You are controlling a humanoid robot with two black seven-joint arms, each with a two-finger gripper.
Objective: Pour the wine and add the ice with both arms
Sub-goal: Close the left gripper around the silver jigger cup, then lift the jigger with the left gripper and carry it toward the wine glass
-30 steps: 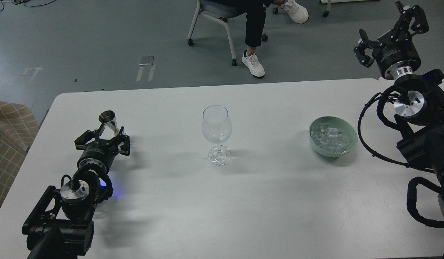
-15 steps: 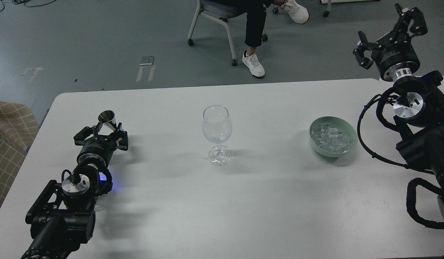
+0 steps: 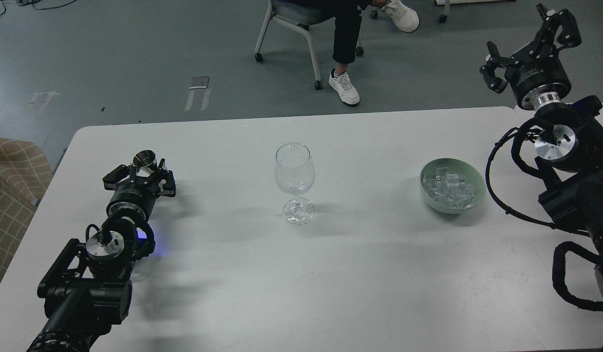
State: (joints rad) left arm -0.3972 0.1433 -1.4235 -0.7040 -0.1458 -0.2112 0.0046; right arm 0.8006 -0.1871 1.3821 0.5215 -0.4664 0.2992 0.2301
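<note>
A clear stemmed wine glass (image 3: 294, 171) stands upright mid-table. I cannot make out any wine in it or in the small metal cup (image 3: 145, 159) standing at the table's left. My left gripper (image 3: 141, 175) lies low on the table. It is open, with its fingers on either side of the cup's lower part. A pale green bowl (image 3: 430, 198) heaped with ice (image 3: 450, 185) sits right of the glass. My right gripper (image 3: 524, 36) is open and empty, raised beyond the table's far right corner, well behind the bowl.
The white table (image 3: 330, 274) has bare surface in front of the glass and bowl. A seated person's legs (image 3: 345, 44) and a chair (image 3: 286, 24) are beyond the far edge. A checked cushion (image 3: 8, 186) lies off the table's left edge.
My left gripper has slid forward toward the metal cup, which now sits between its fingers with less of it showing. My right gripper has barely shifted. Glass and bowl have not moved.
</note>
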